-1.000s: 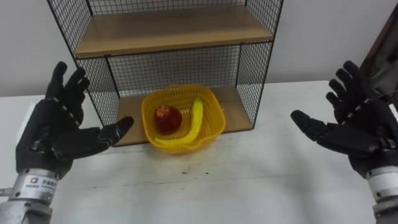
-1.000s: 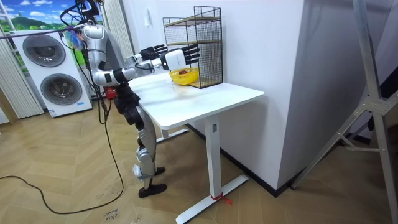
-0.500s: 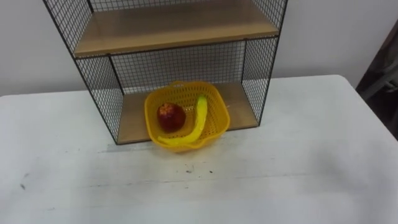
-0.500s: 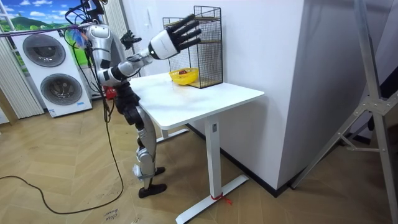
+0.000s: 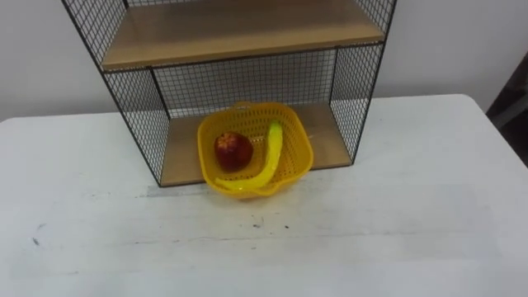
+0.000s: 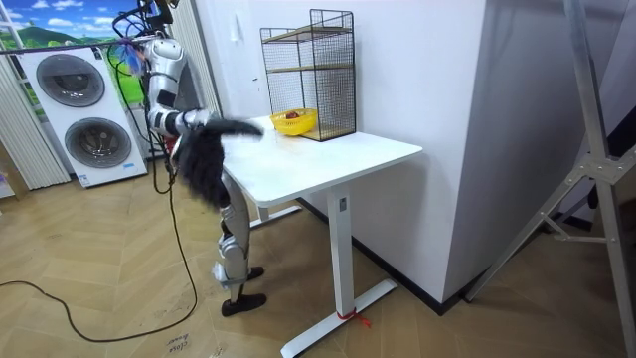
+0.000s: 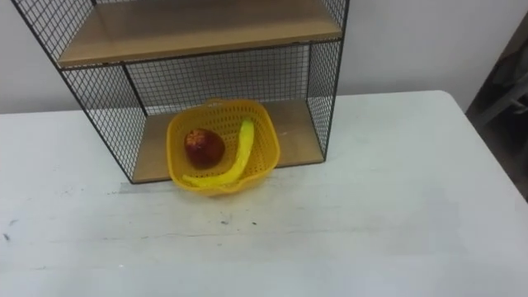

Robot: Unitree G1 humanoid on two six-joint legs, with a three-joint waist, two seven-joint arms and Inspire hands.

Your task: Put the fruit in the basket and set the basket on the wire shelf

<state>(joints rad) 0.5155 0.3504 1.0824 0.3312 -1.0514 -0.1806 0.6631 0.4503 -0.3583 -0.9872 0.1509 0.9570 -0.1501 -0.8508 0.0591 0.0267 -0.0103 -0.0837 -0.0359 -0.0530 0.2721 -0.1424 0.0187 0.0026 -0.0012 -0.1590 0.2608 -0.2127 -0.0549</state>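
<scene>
A yellow mesh basket (image 5: 255, 150) sits on the bottom board of the black wire shelf (image 5: 247, 33), its front rim sticking out over the white table (image 5: 396, 223). Inside lie a red apple (image 5: 233, 151) on the left and a yellow banana (image 5: 266, 161) curving along the right and front. In the room view the basket (image 6: 294, 121) shows low in the shelf (image 6: 309, 75). The robot stands at the table's end on the room view's left. Its arms are a dark moving blur; one hand (image 6: 246, 127) hangs near the table's edge, well short of the basket.
The shelf has a wooden upper board (image 5: 239, 31) with free room on it, and stands against the wall at the table's back. Two washing machines (image 6: 84, 119) stand behind the robot. A wall corner (image 6: 487, 149) rises past the table's far side.
Both hands, held up open either side of the basket a second ago, rose out of the eye views. The arms now swing down in the room view. The basket has not moved.
</scene>
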